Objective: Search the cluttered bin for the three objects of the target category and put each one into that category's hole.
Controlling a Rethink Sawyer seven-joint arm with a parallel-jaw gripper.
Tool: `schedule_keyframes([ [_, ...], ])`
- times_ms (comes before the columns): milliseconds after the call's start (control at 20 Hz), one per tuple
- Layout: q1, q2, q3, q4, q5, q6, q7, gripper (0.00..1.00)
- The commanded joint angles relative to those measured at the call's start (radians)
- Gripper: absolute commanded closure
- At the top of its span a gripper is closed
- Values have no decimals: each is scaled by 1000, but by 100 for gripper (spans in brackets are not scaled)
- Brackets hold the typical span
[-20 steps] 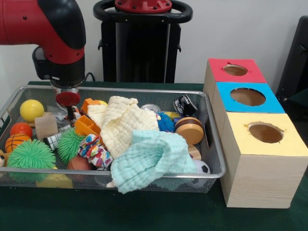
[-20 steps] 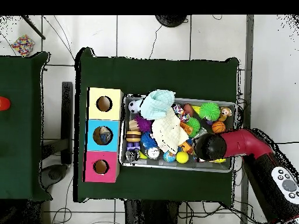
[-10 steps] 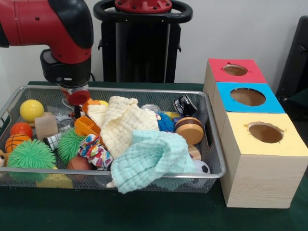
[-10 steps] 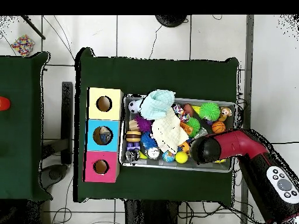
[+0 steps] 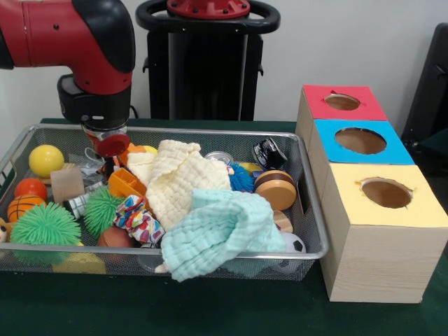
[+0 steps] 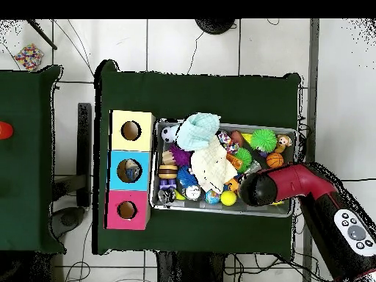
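I am hanging my red and black arm's gripper [image 5: 105, 155] low over the far left of the silver wire-mesh bin [image 5: 311, 210], just above the orange plastic block [image 5: 126, 183], presumably to search beneath; whether it is wide or narrow I cannot tell. Yellow [image 5: 178, 178] and mint [image 5: 220, 234] muslin cloths are blanketing the middle, likely hiding targets. The red, blue and yellow-topped wooden box [image 5: 378, 231] with round holes is waiting right of the bin.

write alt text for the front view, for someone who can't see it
A red and black robot arm reaches down into the left end of a wire mesh bin crammed with toys, balls and two cloths, one cream, one mint. Right of the bin stand three boxes with round holes, topped red, blue and yellow.
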Motion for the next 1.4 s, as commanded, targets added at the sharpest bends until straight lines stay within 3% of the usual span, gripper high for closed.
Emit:
schedule_keyframes([
  [50, 26, 20, 1, 51, -68, -81, -168, 0],
  [1100, 21, -22, 16, 58, -61, -76, -236, 0],
  [1400, 8, 17, 17, 19, -83, -130, -214, 0],
])
